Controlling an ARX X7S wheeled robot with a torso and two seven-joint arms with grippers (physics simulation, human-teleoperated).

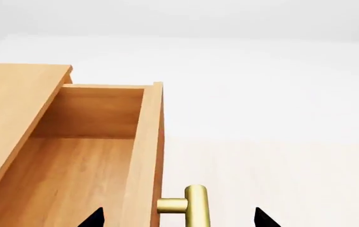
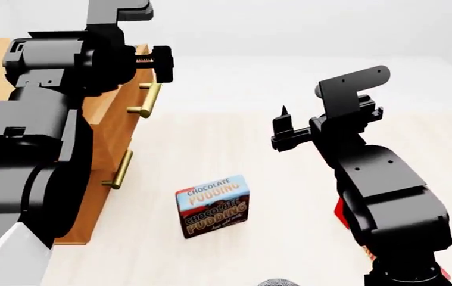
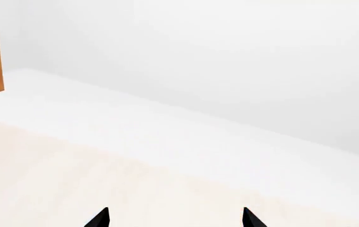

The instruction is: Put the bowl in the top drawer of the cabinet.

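The light wooden cabinet (image 2: 99, 199) stands at the left, largely hidden by my left arm. Its top drawer (image 1: 84, 161) is pulled out and its inside is bare. My left gripper (image 1: 179, 218) is open, its fingertips (image 1: 94, 218) standing wide either side of the drawer front and the brass handle (image 1: 196, 204), touching neither. In the head view this gripper (image 2: 162, 63) hovers just above that handle (image 2: 147, 100). My right gripper (image 2: 283, 128) hangs open and empty over mid-table, and is also seen from the wrist (image 3: 174, 218). Only a grey speckled sliver of the bowl (image 2: 277, 282) shows at the bottom edge.
A chocolate pudding box (image 2: 212, 205) stands on the table in front of the cabinet. The lower drawer's handle (image 2: 120, 170) sits below the top one. Something red (image 2: 340, 213) peeks out behind my right arm. The pale table stretches away to the right.
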